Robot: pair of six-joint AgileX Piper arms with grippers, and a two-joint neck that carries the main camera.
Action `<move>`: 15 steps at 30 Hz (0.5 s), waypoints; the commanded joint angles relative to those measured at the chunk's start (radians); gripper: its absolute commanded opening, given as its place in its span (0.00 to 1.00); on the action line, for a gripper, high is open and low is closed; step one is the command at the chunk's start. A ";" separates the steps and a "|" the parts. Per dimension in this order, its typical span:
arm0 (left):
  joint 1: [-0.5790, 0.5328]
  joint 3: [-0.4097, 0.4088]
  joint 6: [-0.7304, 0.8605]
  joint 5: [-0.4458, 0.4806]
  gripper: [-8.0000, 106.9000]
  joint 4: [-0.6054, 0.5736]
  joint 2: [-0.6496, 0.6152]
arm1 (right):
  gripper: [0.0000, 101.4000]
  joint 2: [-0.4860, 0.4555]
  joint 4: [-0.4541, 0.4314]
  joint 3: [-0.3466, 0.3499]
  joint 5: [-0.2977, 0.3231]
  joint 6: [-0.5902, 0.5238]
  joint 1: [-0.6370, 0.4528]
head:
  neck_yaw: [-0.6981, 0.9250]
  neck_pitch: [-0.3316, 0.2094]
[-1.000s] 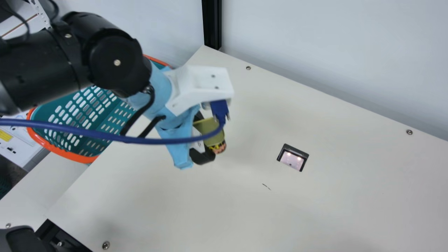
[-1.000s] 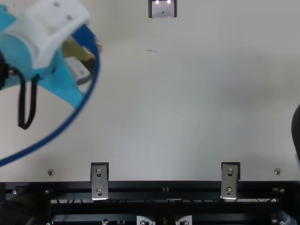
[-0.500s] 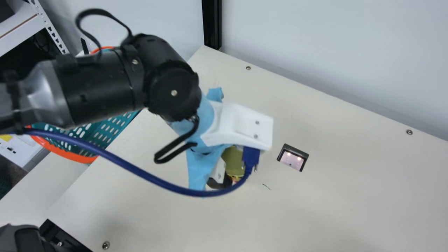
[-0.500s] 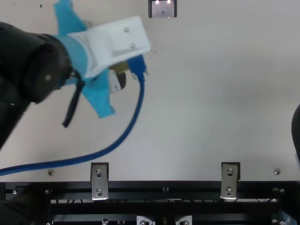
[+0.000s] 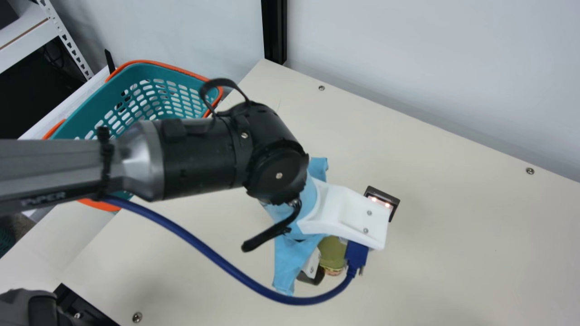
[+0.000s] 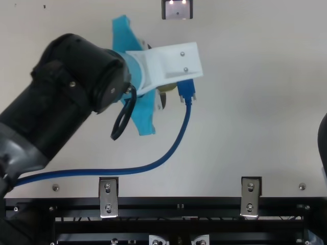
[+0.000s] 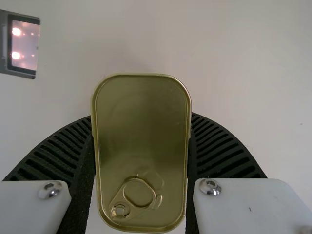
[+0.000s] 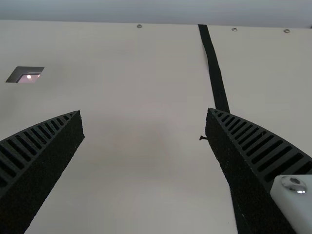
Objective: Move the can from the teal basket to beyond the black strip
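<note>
- Left tool [image 5: 327,267] is clamped on the can [image 5: 332,251]; ribbed fingers [image 7: 63,148] press its two long sides, left wrist view.
- Can is out of the teal basket, over the cream counter [image 5: 453,253], at 5 o'clock from the centre in main view. Can't tell if it touches the counter.
- Lid faces the left wrist camera, pull tab [image 7: 139,192] flat on it, gold-green metal.
- Right tool [image 8: 145,119] has nothing in it, fingers spread wide apart, right wrist view.
- Teal basket [image 5: 90,111], orange rim, at 10 o'clock in main view, beside the counter, partly behind the left arm [image 5: 199,158].
- Left arm enters from 9 o'clock in main view, light-blue wrap [image 5: 290,260] and white mount [image 5: 349,217] near its end.
- Blue cable [image 5: 235,271] loops from the connector by the can back along the arm.
- Black strip [image 8: 214,73] crosses the counter, passes behind one right finger, right wrist view. Can't tell how far the can is from it.
- Dark-framed panel [image 5: 393,213] in the counter, at 1 o'clock from the can, main view.
- Black post [image 5: 275,31] at 12 o'clock, main view.
- Black rail [image 6: 148,204] at 6 o'clock, top view.
</note>
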 commanded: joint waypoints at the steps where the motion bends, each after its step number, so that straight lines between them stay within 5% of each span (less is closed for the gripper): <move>1: -0.008 0.002 0.008 -0.009 0.16 -0.012 0.010 | 1.00 0.000 0.000 0.000 0.000 0.000 0.000 | 0.022 -0.047; 6: -0.028 0.008 0.022 -0.021 0.16 -0.019 0.033 | 1.00 0.000 0.000 0.000 0.000 0.000 0.000 | 0.022 -0.047; 7: -0.031 0.009 0.022 -0.024 0.45 -0.016 0.037 | 1.00 0.000 0.000 0.000 0.000 0.000 0.000 | 0.022 -0.047; 8: -0.034 0.011 0.022 -0.027 0.85 -0.013 0.039 | 1.00 0.000 0.000 0.000 0.000 0.000 0.000 | 0.022 -0.047; 15: -0.022 0.026 -0.011 -0.065 0.85 0.016 0.007 | 1.00 0.000 0.000 0.000 0.000 0.000 0.000 | 0.022 -0.047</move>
